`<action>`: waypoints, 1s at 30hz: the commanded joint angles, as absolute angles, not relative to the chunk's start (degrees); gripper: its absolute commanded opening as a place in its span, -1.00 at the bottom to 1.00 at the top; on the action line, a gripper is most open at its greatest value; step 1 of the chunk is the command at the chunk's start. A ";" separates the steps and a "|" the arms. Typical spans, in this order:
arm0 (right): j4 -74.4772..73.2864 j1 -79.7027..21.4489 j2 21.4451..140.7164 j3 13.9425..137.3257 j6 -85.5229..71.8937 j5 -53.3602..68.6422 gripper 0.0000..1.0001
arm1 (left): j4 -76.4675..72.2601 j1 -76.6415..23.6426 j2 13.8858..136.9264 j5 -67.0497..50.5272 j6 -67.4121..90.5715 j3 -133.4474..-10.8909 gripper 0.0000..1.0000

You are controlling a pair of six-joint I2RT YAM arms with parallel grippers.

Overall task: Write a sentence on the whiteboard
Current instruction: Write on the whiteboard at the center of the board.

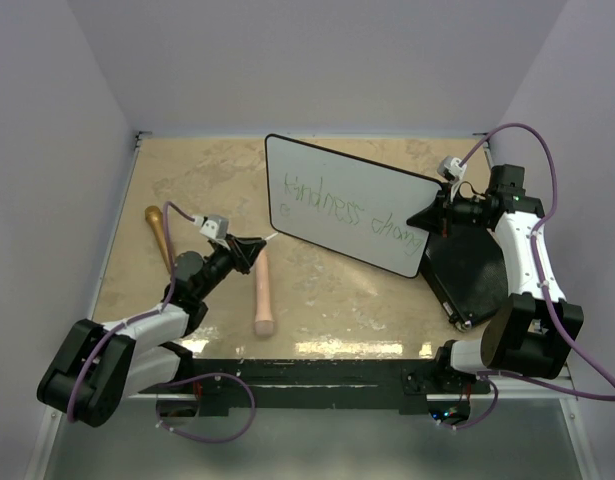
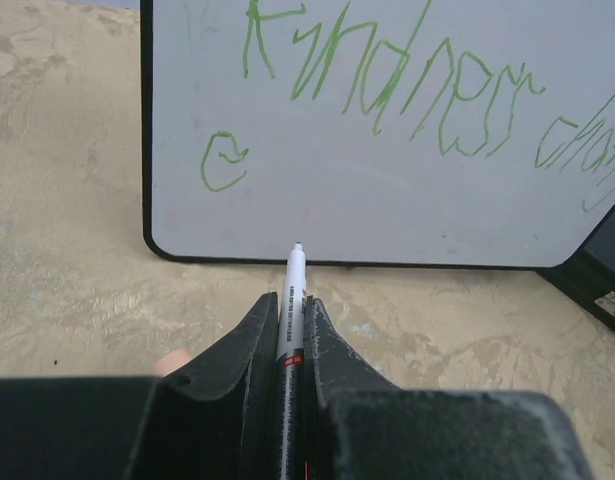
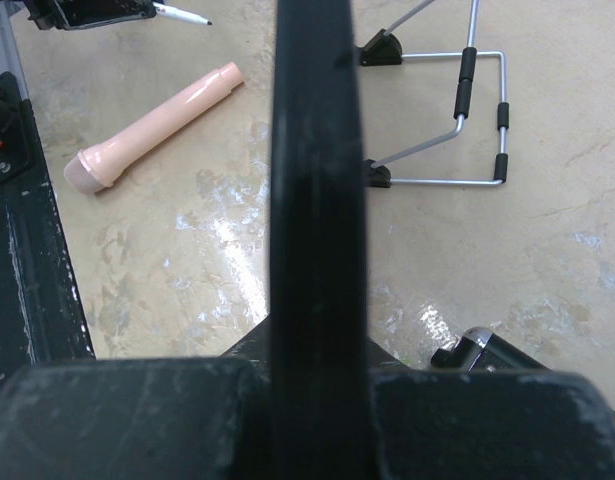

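Left of centre in the top view, the left gripper (image 1: 251,246) pinches a slim white marker pen (image 2: 290,295), its tip at the lower-left rim of the large glossy white whiteboard (image 1: 327,165) at centre. The thin green handwritten sentence (image 1: 352,212) runs across it. At centre right, the right gripper (image 1: 434,215) clamps the board's right edge.

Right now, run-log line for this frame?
left claw: shut on marker | right claw: shut on whiteboard rim | sentence: green, starts "kindness" | marker tip: by lower rim
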State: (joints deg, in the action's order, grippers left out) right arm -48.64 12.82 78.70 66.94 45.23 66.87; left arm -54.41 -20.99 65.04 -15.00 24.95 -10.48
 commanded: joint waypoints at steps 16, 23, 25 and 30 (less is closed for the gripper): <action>-47.64 12.57 78.57 66.80 46.58 63.90 -1.00 | -43.77 -30.50 66.53 -10.72 16.35 -17.14 -1.00; -47.55 12.48 78.66 66.80 46.58 63.90 -1.00 | -45.09 -31.03 67.33 -11.16 17.05 -16.96 -1.00; -47.64 12.48 78.66 66.80 46.58 63.90 -1.00 | -45.52 -31.11 67.50 -11.16 17.49 -16.61 -1.00; -47.55 12.48 78.84 66.80 46.58 63.90 -1.00 | -46.32 -31.11 67.41 -11.16 18.10 -15.82 -1.00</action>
